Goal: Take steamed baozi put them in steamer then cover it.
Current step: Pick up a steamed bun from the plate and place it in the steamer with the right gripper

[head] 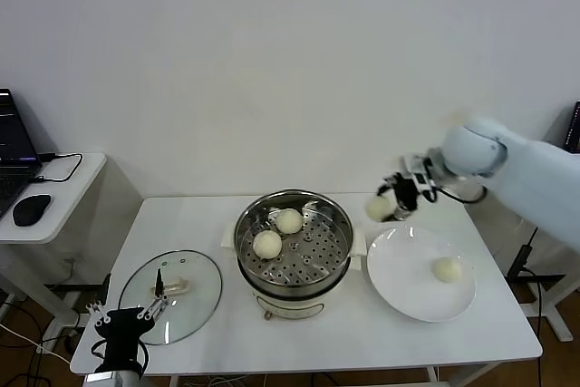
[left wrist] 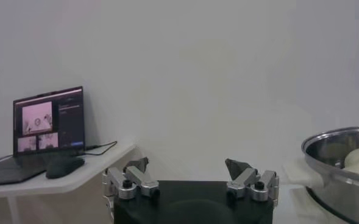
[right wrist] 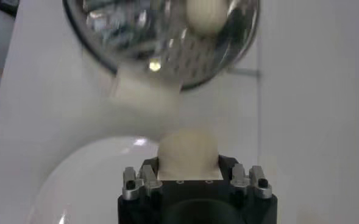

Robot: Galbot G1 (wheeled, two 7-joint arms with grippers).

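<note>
The steamer (head: 294,271) stands mid-table with two baozi (head: 288,220) (head: 267,244) on its perforated tray. My right gripper (head: 388,205) is shut on a third baozi (head: 378,208) and holds it in the air between the steamer and the white plate, above the plate's far edge. In the right wrist view that baozi (right wrist: 188,155) sits between the jaws, with the steamer (right wrist: 161,36) beyond. A fourth baozi (head: 447,269) lies on the plate. The glass cover (head: 170,295) lies flat on the table at the front left. My left gripper (head: 127,322) is open and empty beside the cover, also seen in the left wrist view (left wrist: 188,171).
The white plate (head: 412,292) lies right of the steamer. A side table at the far left holds a laptop (head: 14,147) and a mouse (head: 31,209). The steamer's rim (left wrist: 341,143) shows in the left wrist view.
</note>
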